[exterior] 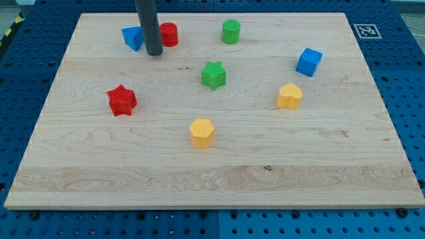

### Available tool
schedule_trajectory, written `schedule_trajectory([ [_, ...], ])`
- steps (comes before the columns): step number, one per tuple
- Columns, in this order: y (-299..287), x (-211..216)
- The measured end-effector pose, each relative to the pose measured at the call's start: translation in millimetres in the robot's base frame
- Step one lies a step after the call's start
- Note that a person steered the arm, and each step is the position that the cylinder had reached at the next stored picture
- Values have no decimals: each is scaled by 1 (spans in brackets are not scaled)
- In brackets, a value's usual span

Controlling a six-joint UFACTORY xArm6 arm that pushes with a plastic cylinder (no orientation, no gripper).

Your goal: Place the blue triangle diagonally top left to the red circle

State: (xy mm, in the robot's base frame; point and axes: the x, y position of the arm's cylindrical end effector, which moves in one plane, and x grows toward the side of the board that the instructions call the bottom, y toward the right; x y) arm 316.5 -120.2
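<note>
1. The wooden board [219, 166] carries everything here; it lies on a blue perforated table [405, 60], and a black-and-white marker tag [366, 30] sits at the board's top right corner.
2. Eight blocks rest on the board. Along the top: the blue triangle [132, 37], the red circle [170, 34] and a green cylinder [231, 31].
3. Toward the middle sit a green star [214, 75], a blue cube [309, 62] and a yellow block [289, 96] of rounded shape.
4. Lower down lie a red star [121, 100] at the view's left and a yellow hexagon [201, 133] near the centre.
5. There are no fingers on this arm — only the dark rod, and it holds nothing.
6. My tip [155, 53] stands between the blue triangle and the red circle, just below both, seemingly against the triangle's right edge.
7. The blue triangle is at the red circle's left, roughly level with it — the rod separates them.
</note>
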Motion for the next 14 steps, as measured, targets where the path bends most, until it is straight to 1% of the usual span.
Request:
schedule_trajectory([
  [3,-29,-11],
  [4,-30,-21],
  [5,-44,-41],
  [6,-55,-37],
  [7,-56,-12],
  [8,-56,-11],
  [10,-78,-20],
  [11,-78,-27],
  [12,-78,-45],
  [14,-78,-49],
])
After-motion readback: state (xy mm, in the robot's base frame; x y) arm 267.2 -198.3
